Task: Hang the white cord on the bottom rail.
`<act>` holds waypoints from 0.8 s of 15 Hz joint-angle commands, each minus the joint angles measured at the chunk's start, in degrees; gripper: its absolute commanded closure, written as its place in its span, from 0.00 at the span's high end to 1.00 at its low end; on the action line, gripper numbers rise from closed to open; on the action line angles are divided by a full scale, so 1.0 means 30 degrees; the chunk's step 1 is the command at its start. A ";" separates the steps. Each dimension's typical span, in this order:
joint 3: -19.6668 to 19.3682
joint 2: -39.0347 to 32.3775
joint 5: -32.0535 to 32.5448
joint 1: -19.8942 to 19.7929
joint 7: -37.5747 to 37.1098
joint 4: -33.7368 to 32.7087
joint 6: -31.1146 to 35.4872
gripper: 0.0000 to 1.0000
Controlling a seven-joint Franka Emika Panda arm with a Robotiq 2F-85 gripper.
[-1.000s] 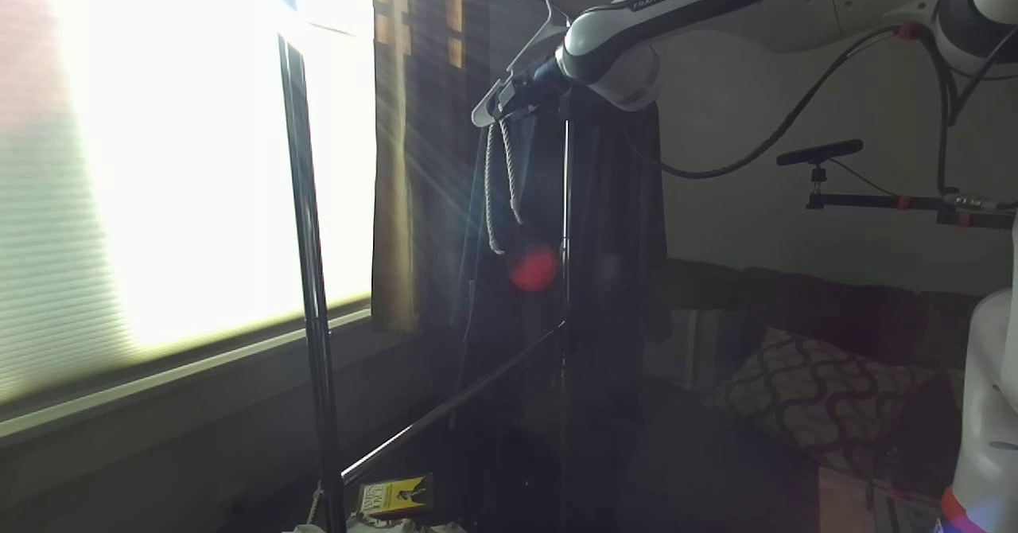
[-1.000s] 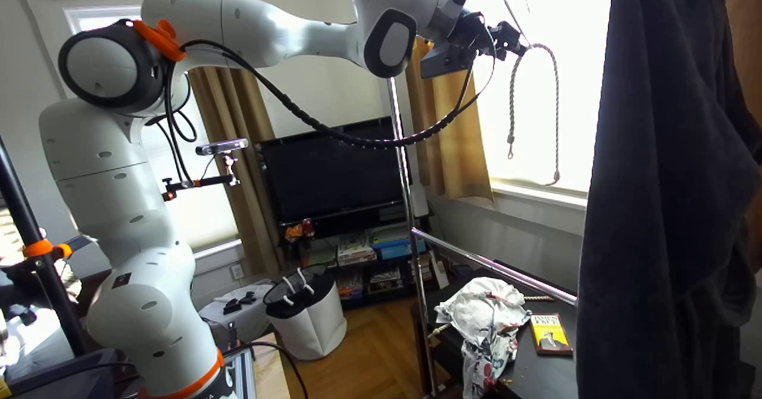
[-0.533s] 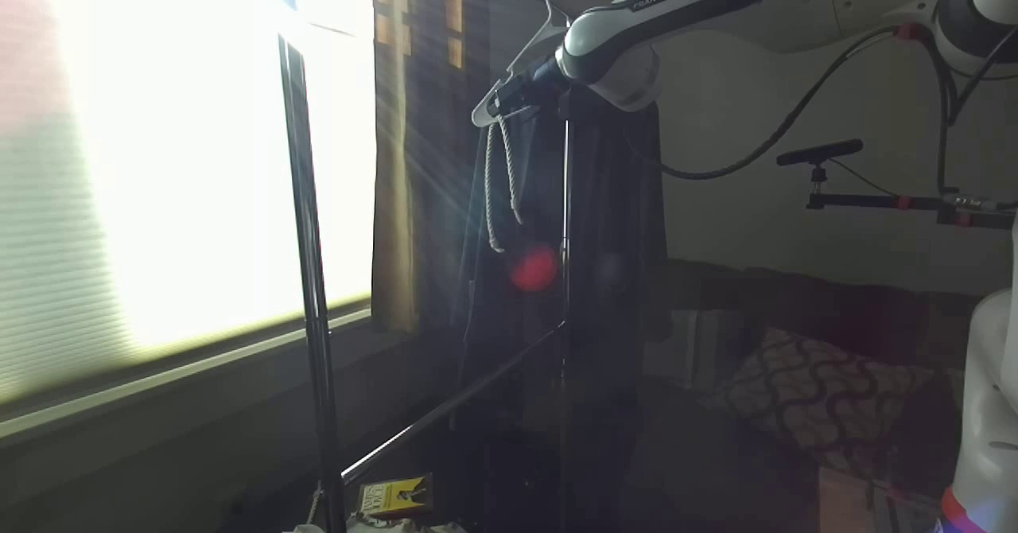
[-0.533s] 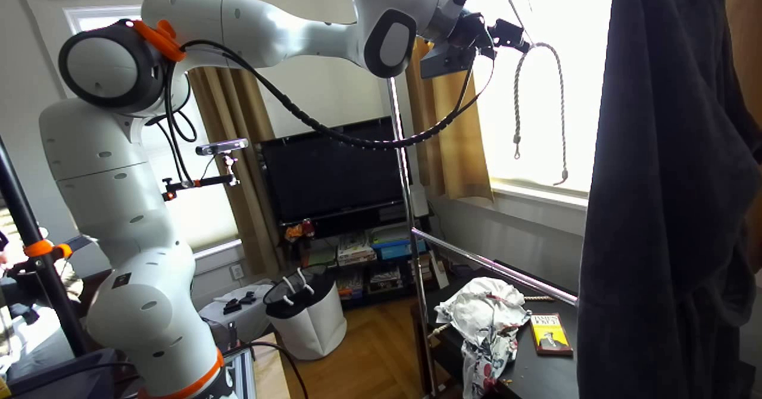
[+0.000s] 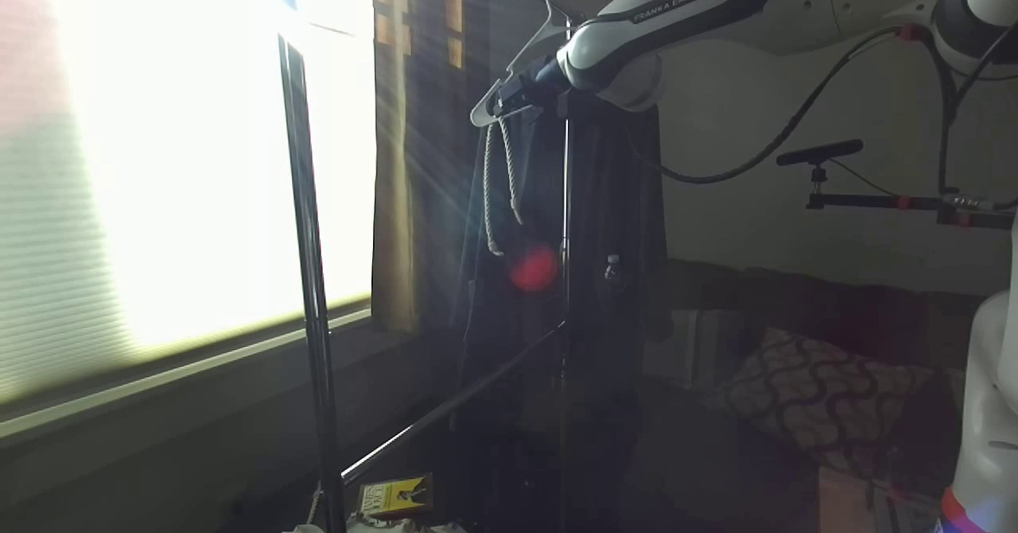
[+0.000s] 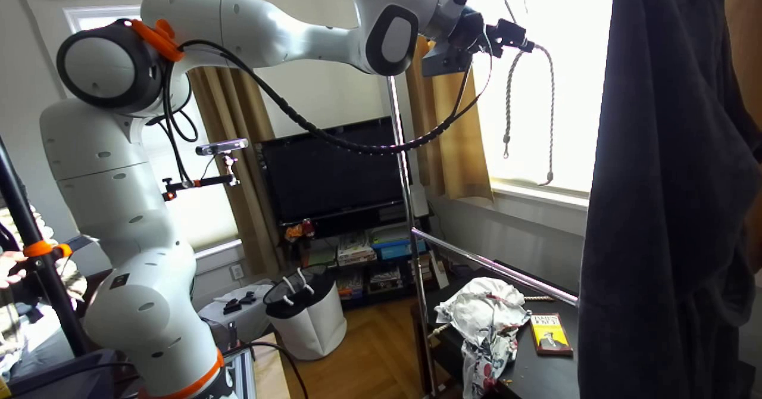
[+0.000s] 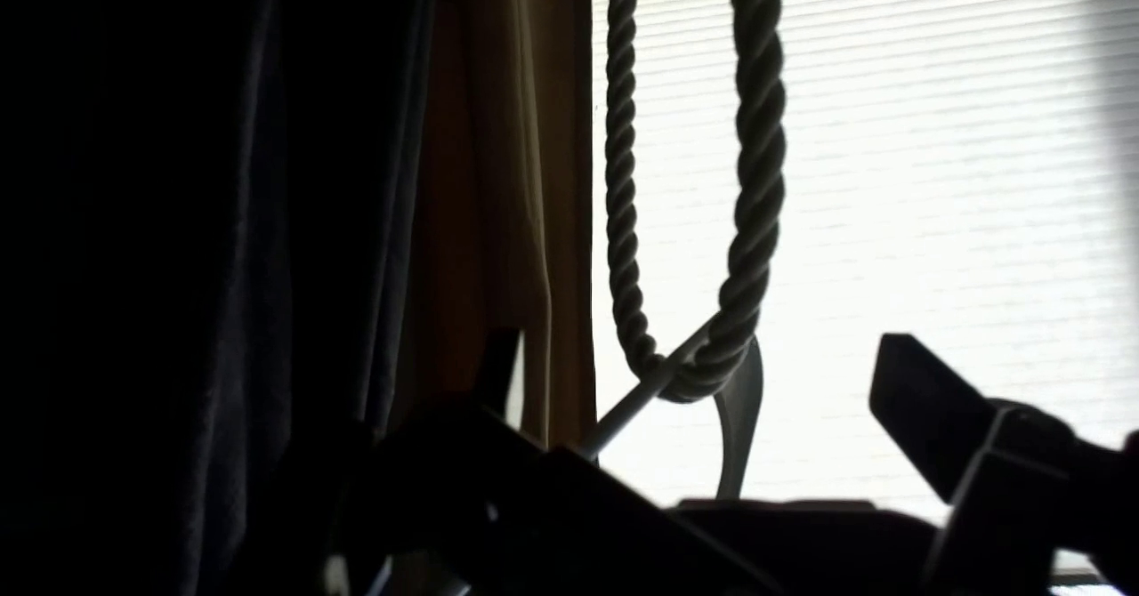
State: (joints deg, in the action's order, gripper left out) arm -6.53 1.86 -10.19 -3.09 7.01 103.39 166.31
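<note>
Wrist view, which stands upside down, gives the Robotiq gripper [image 7: 701,356] with its fingers wide apart and nothing clamped between them. Framed in the gap is the bend of the twisted white cord [image 7: 758,133]; whether a finger touches it, I cannot tell. That bend looks draped over the thin lower bar [image 7: 627,414] of the clothes hanger [image 5: 545,36], a strand passing on each side, and in both exterior views the two strands dangle, one longer than the other. The hanger's lower bar is the bottom rail [image 6: 494,265], the cord already on it.

I take the step in hand to be letting go of the cord. Next, the fingers should back away, still open, and leave the cord hanging on the hanger's bar. It already lies across the rail, a tail on each side; limp as it looks, it may swing or snag on the garment.
</note>
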 commanded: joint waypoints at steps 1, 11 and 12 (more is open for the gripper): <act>0.0074 0.0037 0.0245 0.0019 -0.0740 -0.0122 -0.0593 1.00; -0.0004 -0.0431 0.2292 -0.0335 -0.2224 0.0039 0.1540 1.00; -0.0028 -0.0515 0.2384 -0.0335 -0.2429 -0.0016 0.1850 1.00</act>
State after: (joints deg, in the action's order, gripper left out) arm -6.38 1.69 -8.21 -3.14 3.67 103.40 167.41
